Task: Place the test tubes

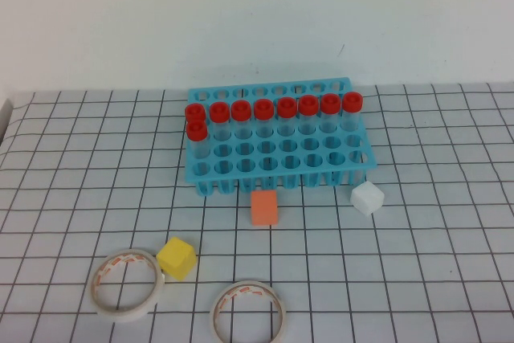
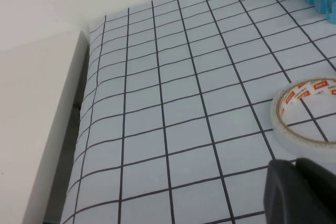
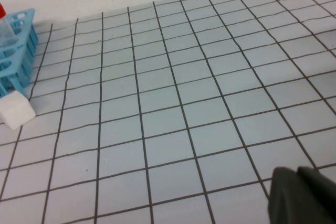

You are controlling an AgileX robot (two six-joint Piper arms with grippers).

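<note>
Nine red-capped test tubes (image 1: pixel 263 118) stand in the blue rack (image 1: pixel 281 165) mid-desk. They are probably light, slick and breakable, best pinched just under the cap. Only the high view shows them all. The wrist views alone show the arms: left hand (image 2: pixel 295 182) clenched, empty, near a tape roll (image 2: pixel 307 114); right hand (image 3: pixel 298 192) likewise, well apart from the white cube (image 3: pixel 16 111).

1. You see a rack (image 1: pixel 277 168) of smooth blue plastic; the tubes (image 1: pixel 264 128) are clear, with glossy red caps (image 1: pixel 263 108).
2. A matt, paper-like gridded sheet (image 1: pixel 80 166) lies flat before you.
3. Tape rolls (image 1: pixel 122 311) look glossy; your left gripper (image 2: pixel 296 187) and right gripper (image 3: pixel 300 192) are matt dark plastic.
</note>
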